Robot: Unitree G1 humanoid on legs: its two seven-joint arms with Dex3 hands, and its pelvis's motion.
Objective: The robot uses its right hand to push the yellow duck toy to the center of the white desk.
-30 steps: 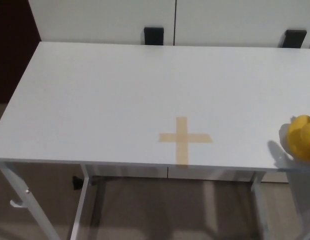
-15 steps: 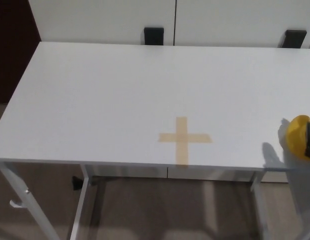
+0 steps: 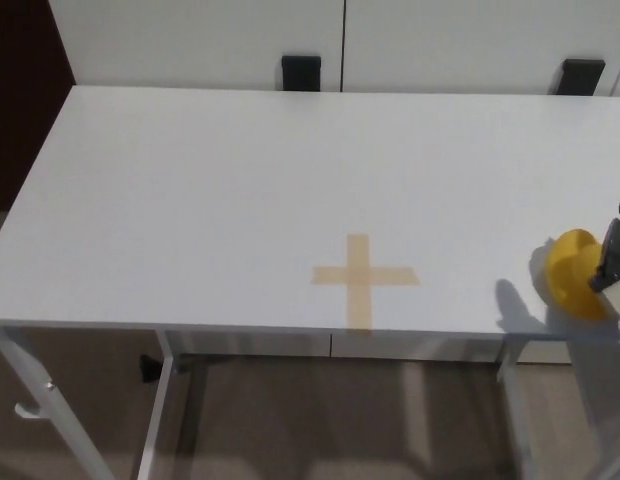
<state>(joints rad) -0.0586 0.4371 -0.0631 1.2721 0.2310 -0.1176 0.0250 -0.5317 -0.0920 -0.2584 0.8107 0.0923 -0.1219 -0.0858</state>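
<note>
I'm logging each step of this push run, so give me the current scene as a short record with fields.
surface: white rectangular desk
target mark: tan tape cross near the desk's front edge
object: yellow rubber duck toy, at the front right of the desk, right of the cross and apart from it
right hand: black hand at the picture's right edge, against the duck's right side; mostly cut off
left hand: not in view
task state: duck not yet at the cross
</note>
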